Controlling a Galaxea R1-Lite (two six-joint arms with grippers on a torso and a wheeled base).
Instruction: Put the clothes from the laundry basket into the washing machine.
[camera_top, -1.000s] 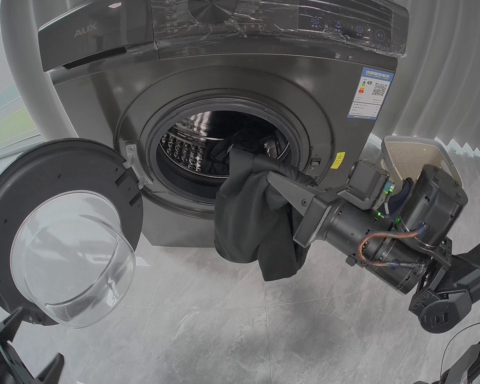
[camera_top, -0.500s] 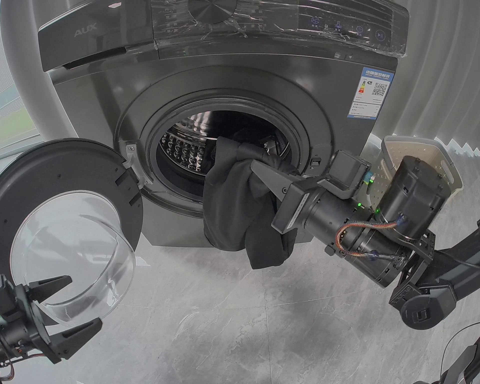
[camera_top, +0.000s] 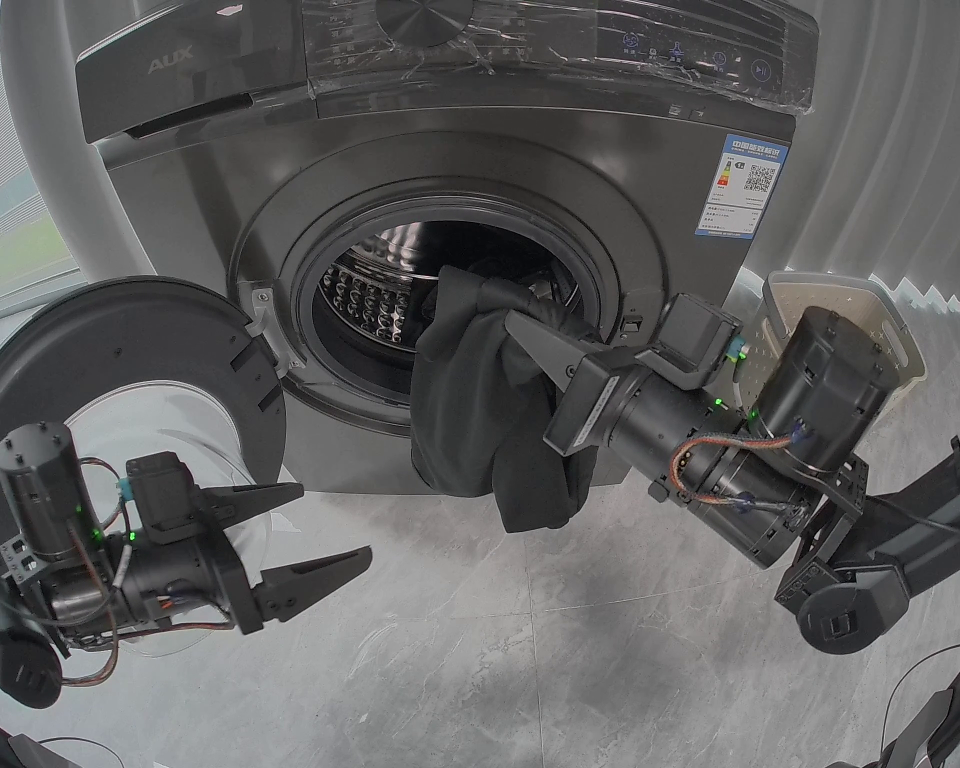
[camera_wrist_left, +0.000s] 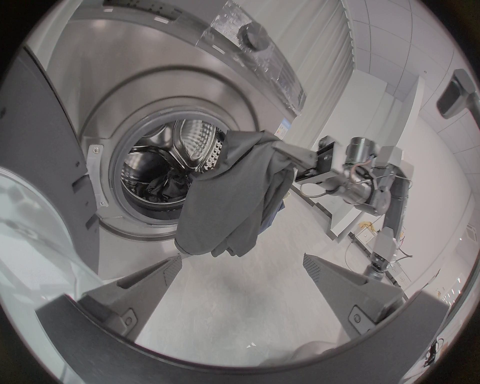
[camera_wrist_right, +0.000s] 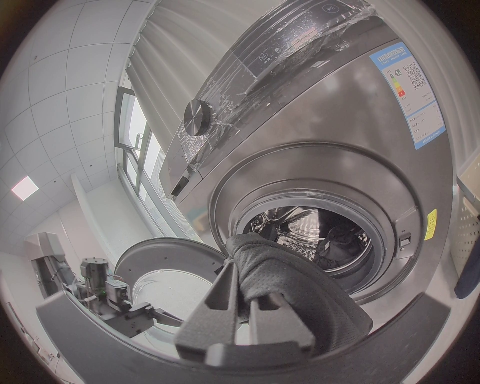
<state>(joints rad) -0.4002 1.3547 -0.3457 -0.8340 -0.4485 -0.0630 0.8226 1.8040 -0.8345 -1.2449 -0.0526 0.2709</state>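
Note:
My right gripper (camera_top: 517, 327) is shut on a dark grey garment (camera_top: 478, 405), which hangs in front of the washing machine's round opening (camera_top: 385, 290) with its top level with the rim. The same gripper (camera_wrist_right: 243, 300) pinches a fold of this garment (camera_wrist_right: 295, 280). Dark clothes (camera_wrist_right: 344, 241) lie inside the drum. At lower left my left gripper (camera_top: 335, 520) is open with nothing in it, above the floor and in front of the machine's door (camera_top: 130, 340). Seen from the left gripper (camera_wrist_left: 241, 260), the garment (camera_wrist_left: 227, 192) hangs ahead. The laundry basket (camera_top: 850, 298) stands at right behind my right arm.
The door (camera_wrist_left: 35, 150) is swung fully open to the left, its glass bowl facing out. Grey tiled floor (camera_top: 520, 650) lies in front of the machine. A dark blue cloth (camera_wrist_right: 470, 275) shows at the basket. Curtains hang behind at right.
My right gripper carried the garment left and slightly up, closer to the opening. My left arm came in from the lower left corner and moved right, its gripper open throughout.

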